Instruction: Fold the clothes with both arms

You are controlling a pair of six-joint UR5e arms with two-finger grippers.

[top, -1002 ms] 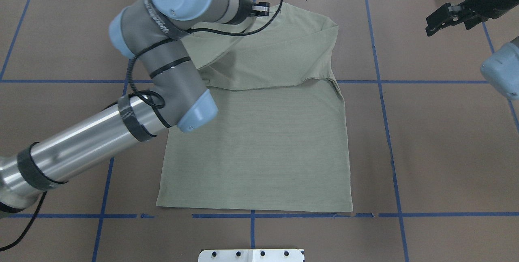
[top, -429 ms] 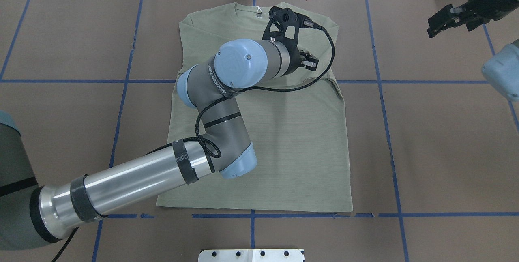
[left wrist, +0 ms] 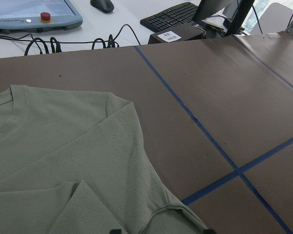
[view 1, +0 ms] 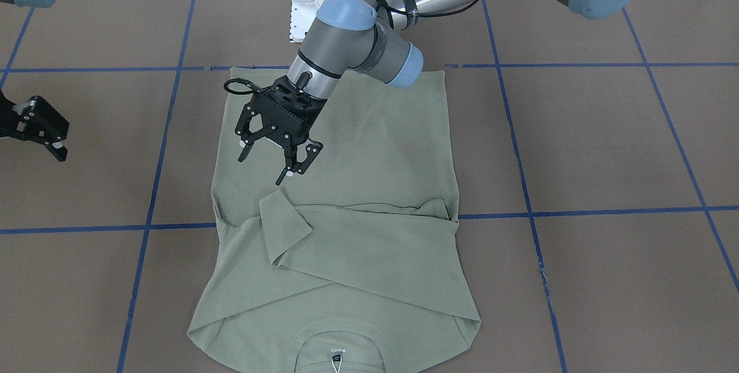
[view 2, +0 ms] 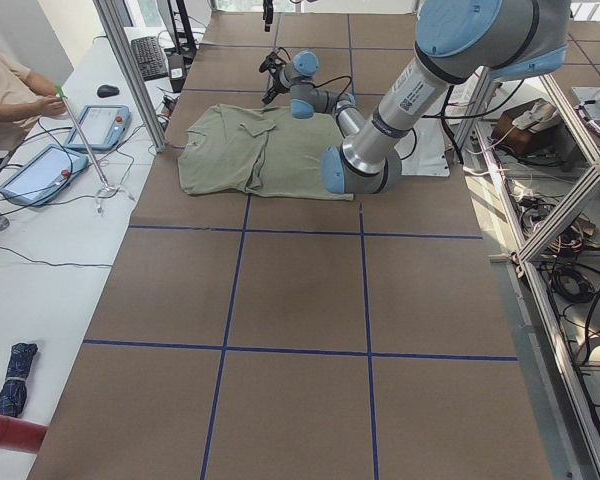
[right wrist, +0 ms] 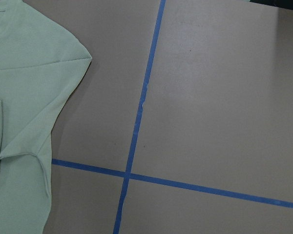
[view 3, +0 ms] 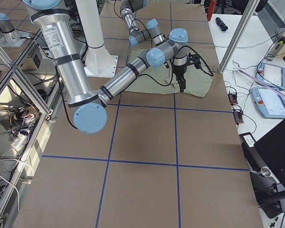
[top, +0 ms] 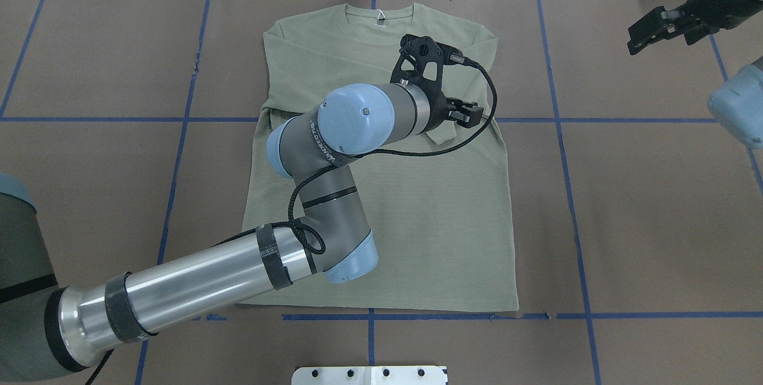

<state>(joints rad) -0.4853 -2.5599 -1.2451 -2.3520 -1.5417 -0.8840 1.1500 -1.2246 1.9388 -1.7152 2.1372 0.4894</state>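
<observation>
The sage-green shirt [top: 417, 206] lies flat on the brown table, collar at the far edge, hem toward the robot. Both sleeves are folded across its chest [view 1: 375, 234]; one cuff [view 1: 283, 211] lies on top. My left gripper [view 1: 262, 168] hangs open and empty just above the shirt, beside that cuff, also seen from overhead [top: 468, 114]. The left wrist view shows the shirt's shoulder and sleeve [left wrist: 63, 161]. My right gripper [top: 647, 32] hovers open off the shirt, over bare table at the far right [view 1: 43, 130]. Its wrist view catches the shirt's edge [right wrist: 19, 97].
Blue tape lines [top: 560, 134] grid the table. The white pedestal base [top: 369, 375] sits at the near edge. Beyond the far edge stands a desk with tablets [view 2: 100, 125] and a keyboard [left wrist: 173, 14]; a person's arm [view 2: 15, 95] rests there.
My left arm swung from the collar at the far edge back toward the robot and rightward over the shirt. The left sleeve now lies flat across the chest. The right arm barely moved.
</observation>
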